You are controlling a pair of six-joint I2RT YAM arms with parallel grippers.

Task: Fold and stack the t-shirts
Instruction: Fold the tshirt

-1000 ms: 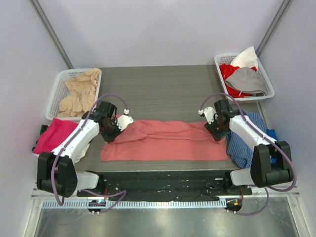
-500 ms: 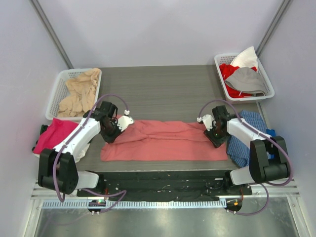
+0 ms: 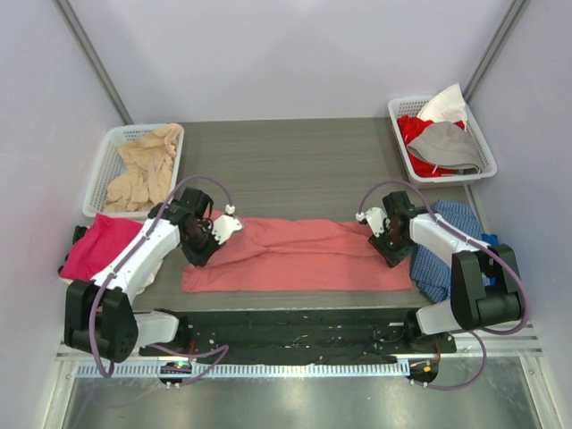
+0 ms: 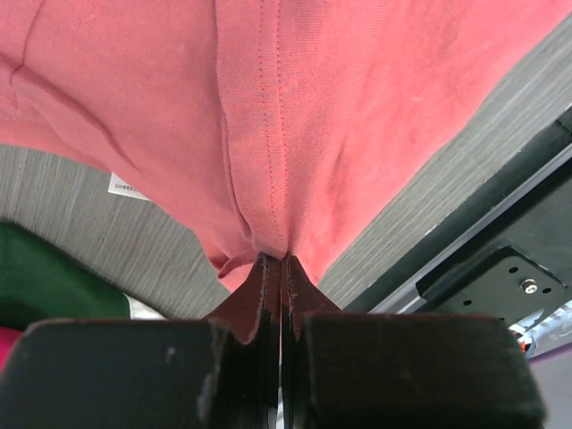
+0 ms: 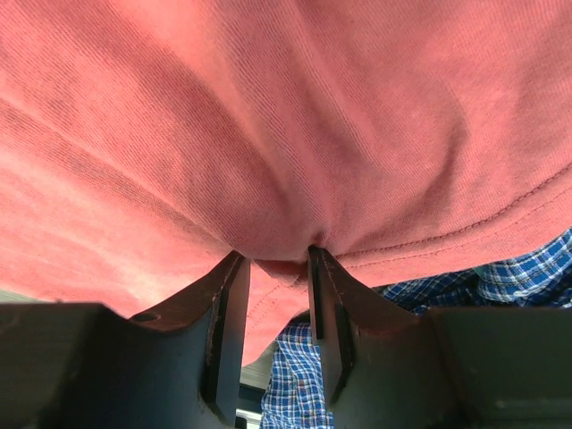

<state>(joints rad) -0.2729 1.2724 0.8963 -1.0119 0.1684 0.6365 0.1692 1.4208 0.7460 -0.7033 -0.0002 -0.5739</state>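
A salmon-red t-shirt [image 3: 304, 255] lies as a long horizontal band across the near part of the table. My left gripper [image 3: 204, 248] is at its left end. In the left wrist view the gripper [image 4: 281, 259] is shut on a hemmed fold of the shirt [image 4: 313, 107]. My right gripper [image 3: 391, 246] is at the shirt's right end. In the right wrist view the gripper [image 5: 273, 255] has its jaws apart, tips pressed into the shirt [image 5: 268, 116], with a loose fold hanging between them.
A white basket [image 3: 100, 174] at the far left holds a beige shirt [image 3: 143, 165]. Another basket [image 3: 487, 147] at the far right holds red, grey and white cloth. A magenta shirt [image 3: 100, 243] lies at the left edge. Blue plaid cloth [image 3: 442, 259] lies right of the right gripper.
My left gripper has moved slightly toward the near edge, still holding the shirt's left end. My right gripper shifted a little along the shirt's right end.
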